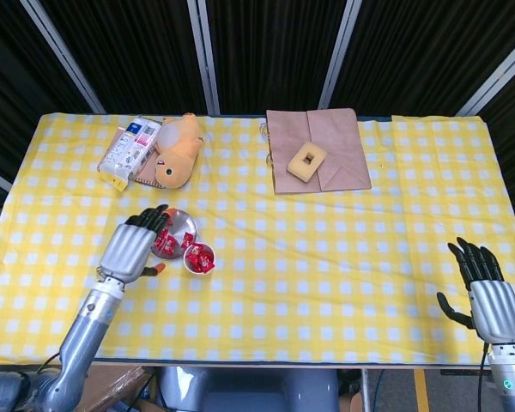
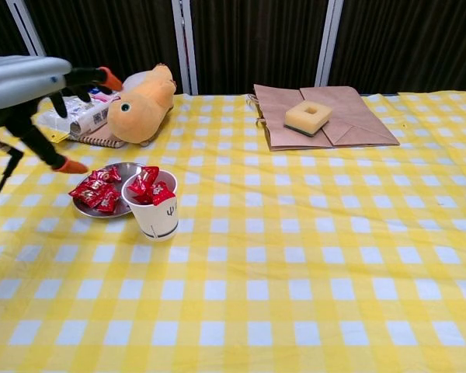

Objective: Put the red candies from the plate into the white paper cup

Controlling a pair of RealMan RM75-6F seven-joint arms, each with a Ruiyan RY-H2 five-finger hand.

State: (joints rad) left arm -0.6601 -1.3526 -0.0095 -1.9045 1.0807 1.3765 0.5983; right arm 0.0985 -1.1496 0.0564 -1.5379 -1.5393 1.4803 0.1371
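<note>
A white paper cup (image 2: 157, 211) (image 1: 198, 258) stands left of the table's middle with red candies (image 2: 150, 187) poking out of its top. Touching it on the left is a small metal plate (image 2: 125, 168) (image 1: 183, 221) that holds more red candies (image 2: 96, 189) (image 1: 164, 245). My left hand (image 1: 134, 247) (image 2: 31, 92) hovers above and to the left of the plate, fingers spread, empty. My right hand (image 1: 482, 291) stays at the near right table edge, fingers apart, holding nothing; the chest view does not show it.
An orange plush toy (image 1: 178, 149) (image 2: 140, 103) and a snack packet (image 1: 129, 152) lie at the back left. A brown paper bag (image 1: 318, 150) (image 2: 326, 124) with a yellow ring-shaped sponge (image 1: 306, 160) on it lies at the back centre. Yellow checked cloth covers the table.
</note>
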